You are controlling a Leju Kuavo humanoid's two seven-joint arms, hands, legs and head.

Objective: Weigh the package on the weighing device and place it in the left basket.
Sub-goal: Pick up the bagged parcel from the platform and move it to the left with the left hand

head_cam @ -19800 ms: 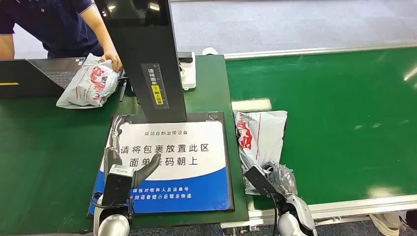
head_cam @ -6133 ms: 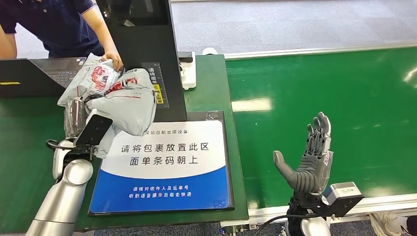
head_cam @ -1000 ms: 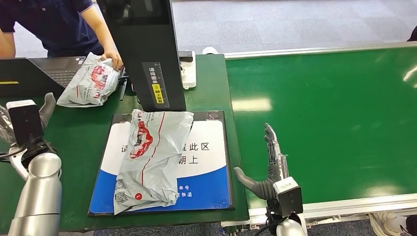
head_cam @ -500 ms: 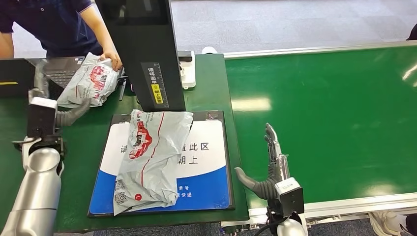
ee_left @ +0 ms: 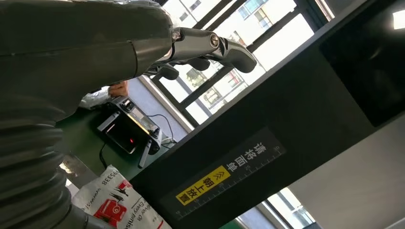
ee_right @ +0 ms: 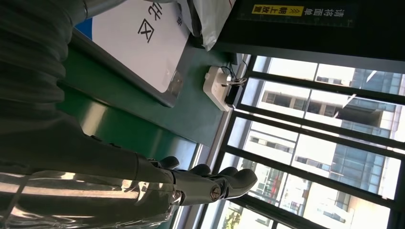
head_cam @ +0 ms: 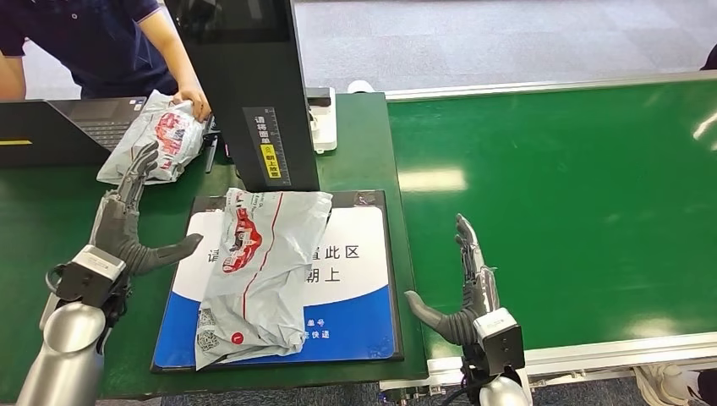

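Note:
A grey plastic package with red print lies flat on the weighing device's blue-and-white plate, in front of the black upright column. My left hand hovers open just left of the plate, fingers spread, holding nothing; its fingers appear against the windows in the left wrist view, with the package's corner below. My right hand stands open on edge to the right of the plate, over the green belt. Its fingers are extended in the right wrist view.
A person in a dark shirt at the back left rests a hand on a second grey package. A laptop sits at the far left. A white box stands behind the column. The green conveyor belt stretches right.
My left hand has risen and moved out to the left of the plate, turning its spread fingers up. The package has moved from the right of the plate onto it, and my right hand has opened and risen.

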